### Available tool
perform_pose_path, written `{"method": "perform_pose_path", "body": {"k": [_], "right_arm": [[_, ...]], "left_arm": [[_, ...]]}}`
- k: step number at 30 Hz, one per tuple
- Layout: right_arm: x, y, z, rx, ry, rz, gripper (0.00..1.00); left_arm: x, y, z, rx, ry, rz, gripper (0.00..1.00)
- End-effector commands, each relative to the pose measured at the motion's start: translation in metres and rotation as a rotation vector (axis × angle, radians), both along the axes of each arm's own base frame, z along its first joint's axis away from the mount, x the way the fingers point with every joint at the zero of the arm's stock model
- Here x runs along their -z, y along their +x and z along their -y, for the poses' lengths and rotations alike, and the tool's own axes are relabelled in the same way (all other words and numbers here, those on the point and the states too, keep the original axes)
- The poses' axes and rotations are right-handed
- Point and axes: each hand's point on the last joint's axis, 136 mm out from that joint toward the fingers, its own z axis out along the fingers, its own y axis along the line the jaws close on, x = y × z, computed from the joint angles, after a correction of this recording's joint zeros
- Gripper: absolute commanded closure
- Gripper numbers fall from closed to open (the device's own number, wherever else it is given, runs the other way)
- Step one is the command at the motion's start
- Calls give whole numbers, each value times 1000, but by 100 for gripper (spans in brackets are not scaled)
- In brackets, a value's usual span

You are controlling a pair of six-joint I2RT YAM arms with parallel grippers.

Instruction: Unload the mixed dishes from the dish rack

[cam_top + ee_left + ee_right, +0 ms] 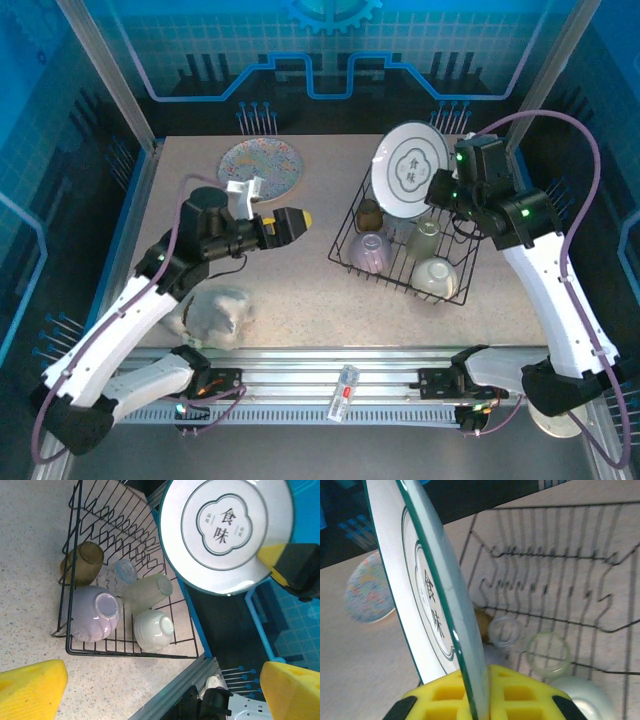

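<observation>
**White plate pinched by the edge above the rack's far side**

Your right gripper (471,700) is clamped on the rim of the white plate (410,168), with a yellow pad (495,680) on each face. The plate is held up in the air above the far left of the dish rack (400,282), its face with the dark characters turned toward the left arm.

Inside the rack:
- The lilac bowl (368,250) is at the near left corner, foot ring showing.
- The white bowl (436,275) is at the near right corner, foot ring showing.
- The pale translucent cup (425,238) sits between the two bowls, a little farther back.
- The brown cup (369,213) is on the left side, just behind the lilac bowl and below the held plate.

Outside the rack:
- The patterned plate (260,167) lies flat on the table, well left of the rack, toward the far edge.
- Your left gripper (298,220) hovers left of the rack, pointed at it. Its jaws are spread wide with nothing between them.
- A whitish plastic lump (215,312) lies on the table left of the rack, toward the near edge and well apart from it.
</observation>
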Motion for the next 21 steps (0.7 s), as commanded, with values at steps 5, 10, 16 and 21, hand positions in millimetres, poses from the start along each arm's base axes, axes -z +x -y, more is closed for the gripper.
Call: {"method": "perform_pose_path", "body": {"k": [5,10,16,21], "right_arm": [[-24,-26,-44,-230,305,74,100],[-8,-43,-73,-335,522,11,100],[-8,-50,-77,-370,603,-14,100],[-19,-43,-86,-402,689,3,100]], "left_arm": [[-13,30,24,55,1,-28,1],[-9,51,33,33,18,-85,1],[-14,68,38,17,27,-91,2],[-16,80,47,65,13,-102,12]]}}
